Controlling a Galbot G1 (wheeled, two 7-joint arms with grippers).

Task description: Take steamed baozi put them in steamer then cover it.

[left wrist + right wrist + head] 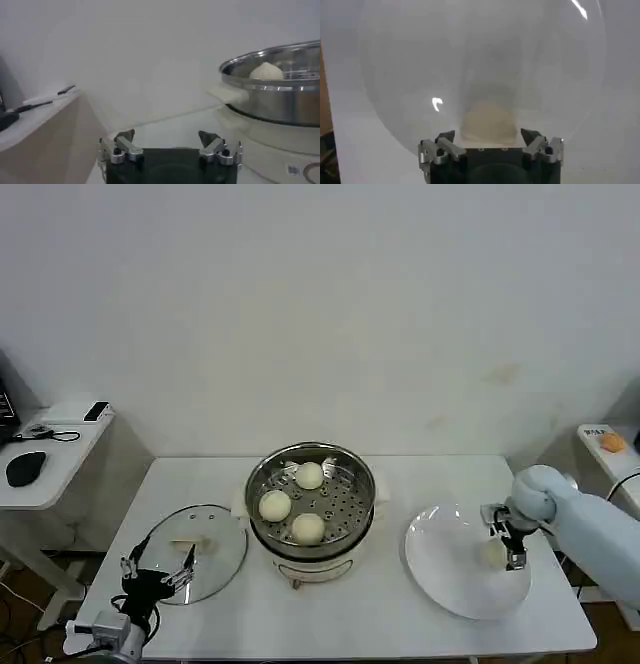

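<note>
The steamer [352, 484] stands mid-table on its cream pot base and holds three steamed baozi [309, 475], [275, 505], [307, 528]. A fourth baozi [491, 554] lies on a white plate [450, 584] to the right. My right gripper [506, 541] is down at it, open, its fingers on either side of the bun [487, 122]. The glass cover [215, 569] lies flat to the left of the steamer. My left gripper [156, 574] hovers open over the cover's near edge, holding nothing. The left wrist view shows the steamer rim [280, 92] with one baozi [266, 71] inside.
A side table [50, 474] with a mouse and small items stands at the far left. Another small stand with an orange thing [611, 442] is at the far right. The wall runs close behind the table.
</note>
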